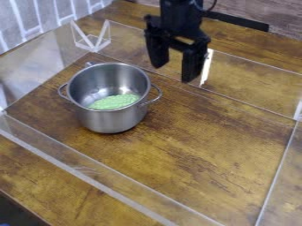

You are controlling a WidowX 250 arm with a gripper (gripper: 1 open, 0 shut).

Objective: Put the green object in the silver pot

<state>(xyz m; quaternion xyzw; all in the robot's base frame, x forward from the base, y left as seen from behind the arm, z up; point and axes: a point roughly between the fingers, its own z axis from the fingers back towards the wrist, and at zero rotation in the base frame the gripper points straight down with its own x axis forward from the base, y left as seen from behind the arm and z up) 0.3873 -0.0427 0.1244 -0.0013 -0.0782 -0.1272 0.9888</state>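
The silver pot (109,95) stands on the wooden table, left of centre, with its two loop handles at the sides. A flat light green object (113,102) lies on the bottom inside it. My black gripper (174,60) hangs pointing down behind and to the right of the pot, above the wood. Its two fingers (190,66) stand apart with nothing between them, so it is open and holds nothing.
Clear acrylic walls (71,163) fence the wooden table on the front, left and back. A clear V-shaped stand (90,37) sits at the back left. A bright reflection streak (209,66) shows just right of the gripper.
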